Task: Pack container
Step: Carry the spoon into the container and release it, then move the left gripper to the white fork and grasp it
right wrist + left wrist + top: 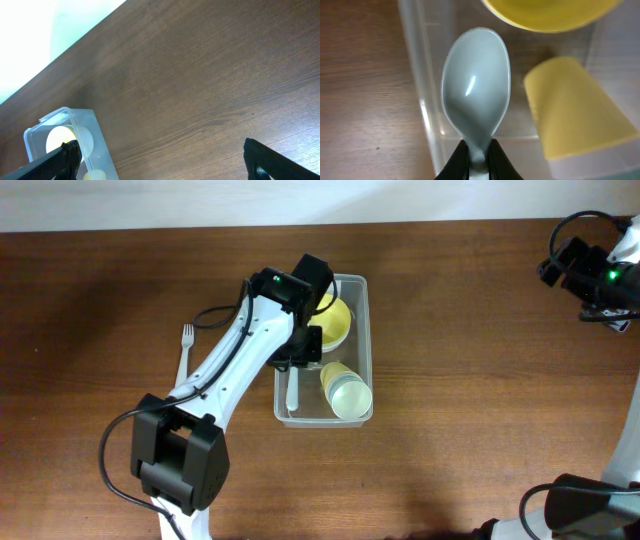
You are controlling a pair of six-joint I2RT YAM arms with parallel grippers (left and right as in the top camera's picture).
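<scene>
The clear container (366,340) stands mid-table with a yellow bowl (337,323) at its far end and a yellow cup (347,388) lying on its side at the near end. My left gripper (303,352) is over the container's left side, shut on the handle of a pale grey-white spoon (293,390). In the left wrist view the jaws (479,156) pinch the spoon (476,95) at its neck, its bowl inside the container wall (422,107), beside the cup (575,112) and the bowl (547,12). My right gripper (165,162) is wide open and empty, far right.
A white fork (185,346) lies on the brown wooden table left of the container. The right arm (595,275) hovers at the table's far right corner; from its wrist view the container (87,142) shows at the lower left.
</scene>
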